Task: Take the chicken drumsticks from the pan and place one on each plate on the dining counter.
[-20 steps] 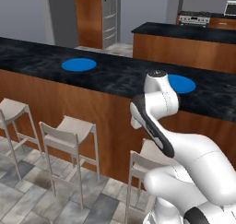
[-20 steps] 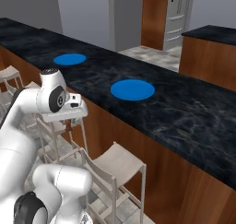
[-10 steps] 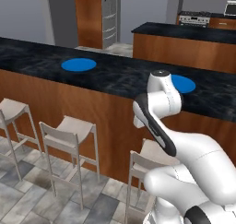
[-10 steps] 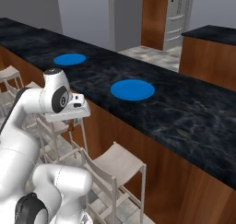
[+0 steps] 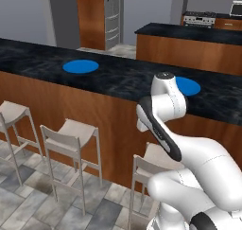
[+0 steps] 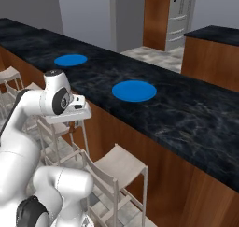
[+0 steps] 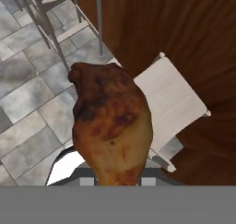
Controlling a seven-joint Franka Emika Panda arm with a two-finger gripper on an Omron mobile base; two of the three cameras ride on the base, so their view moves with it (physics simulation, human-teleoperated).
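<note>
My gripper (image 7: pixel 117 180) is shut on one chicken drumstick (image 7: pixel 112 126), orange-brown, with its thick end pointing away from the hand. The hand (image 6: pixel 77 113) hangs beside the wood front of the dining counter (image 6: pixel 186 114), below its black top and above a stool. Two blue plates lie on that top: the near one (image 6: pixel 134 90) just past the hand, the far one (image 6: pixel 70 60) further left. In the left base view the arm partly covers the near plate (image 5: pixel 190 86), while the far plate (image 5: pixel 81 66) is in plain sight. The pan is out of view.
White stools stand along the counter's front (image 5: pixel 71 132) (image 5: pixel 10 111) (image 6: pixel 116 163); one seat (image 7: pixel 170 98) lies directly under the hand. A second counter (image 5: pixel 189 35) and a fridge (image 5: pixel 112 16) stand beyond. The floor is grey tile.
The arm has shifted only slightly toward the counter. The drumstick stays in the gripper.
</note>
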